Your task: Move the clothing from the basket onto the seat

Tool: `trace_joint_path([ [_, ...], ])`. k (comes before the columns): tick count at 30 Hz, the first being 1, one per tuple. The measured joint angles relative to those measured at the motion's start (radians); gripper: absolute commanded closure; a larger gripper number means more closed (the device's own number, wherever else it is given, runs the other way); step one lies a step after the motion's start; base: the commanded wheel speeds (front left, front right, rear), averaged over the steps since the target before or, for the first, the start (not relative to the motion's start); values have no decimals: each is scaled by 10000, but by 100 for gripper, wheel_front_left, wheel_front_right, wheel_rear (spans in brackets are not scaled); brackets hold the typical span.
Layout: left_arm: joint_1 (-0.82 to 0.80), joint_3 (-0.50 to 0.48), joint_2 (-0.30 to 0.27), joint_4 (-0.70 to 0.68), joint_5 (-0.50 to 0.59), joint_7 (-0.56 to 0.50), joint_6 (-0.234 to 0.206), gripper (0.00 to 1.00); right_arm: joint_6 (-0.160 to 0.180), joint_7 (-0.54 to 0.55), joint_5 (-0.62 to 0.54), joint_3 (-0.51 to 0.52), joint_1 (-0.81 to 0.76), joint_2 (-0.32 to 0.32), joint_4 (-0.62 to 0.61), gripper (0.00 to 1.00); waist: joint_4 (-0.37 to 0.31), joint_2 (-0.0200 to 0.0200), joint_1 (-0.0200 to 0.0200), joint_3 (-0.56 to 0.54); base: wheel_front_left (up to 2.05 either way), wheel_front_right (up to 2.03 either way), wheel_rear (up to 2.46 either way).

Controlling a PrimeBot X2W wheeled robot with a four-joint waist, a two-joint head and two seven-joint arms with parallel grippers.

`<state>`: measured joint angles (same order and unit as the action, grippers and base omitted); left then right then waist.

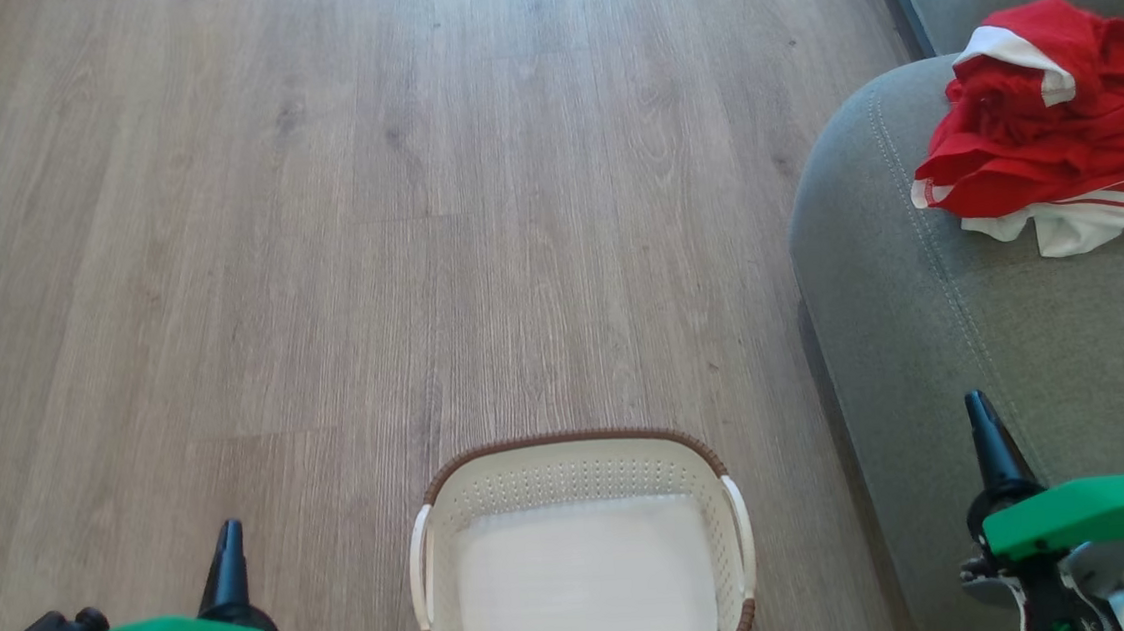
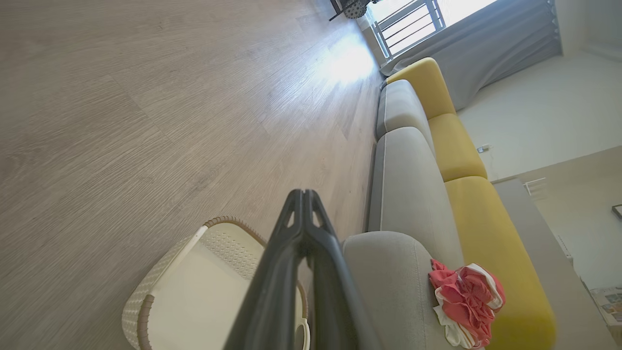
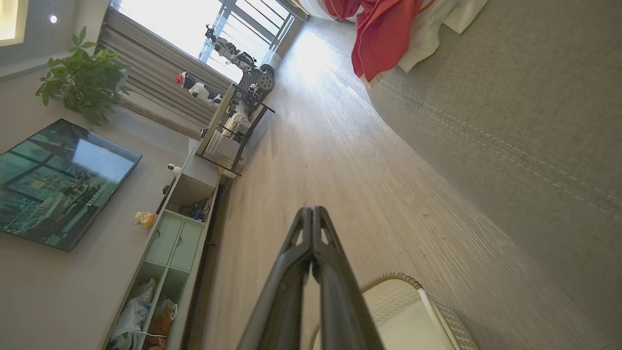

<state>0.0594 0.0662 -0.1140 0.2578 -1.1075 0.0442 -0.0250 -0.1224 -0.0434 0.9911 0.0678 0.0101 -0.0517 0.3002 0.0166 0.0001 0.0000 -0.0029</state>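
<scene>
Left claw (image 1: 227,547) shut, both fingers (image 2: 286,243) pressed together, gripping nothing; same for right claw (image 1: 984,428), closed and empty. Between the two claws: basket (image 1: 572,439) on the floor (image 1: 314,225), with only its bare white bottom to see inside. Beside the right claw, on its right, and stretching ahead of it: seat (image 1: 1015,340), grey-green, with a line of pale stitching. Farther ahead of the right claw, well apart from it and a little to its right: clothing (image 1: 1058,116), lying in a crumpled heap on the seat, red with white trim. Judging from this, the clothing is still left to move. As for handling, probably very light, soft and without any stiffness, also shiny and so perhaps slippery between thin fingers. Better to pinch a thick fold or the bunched top of the heap, not a single flat layer. No danger of breaking; only of slipping out, or of hanging down and dragging.
</scene>
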Motion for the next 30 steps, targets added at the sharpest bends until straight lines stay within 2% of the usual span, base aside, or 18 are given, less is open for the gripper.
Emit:
trace_joint_path([
  [30, -752, -800, 359, 82, -2947, -869, 878, 100, 0, 920, 3588, 374, 233, 21, -102, 100, -100, 0, 0, 35, 0, 0, 0],
])
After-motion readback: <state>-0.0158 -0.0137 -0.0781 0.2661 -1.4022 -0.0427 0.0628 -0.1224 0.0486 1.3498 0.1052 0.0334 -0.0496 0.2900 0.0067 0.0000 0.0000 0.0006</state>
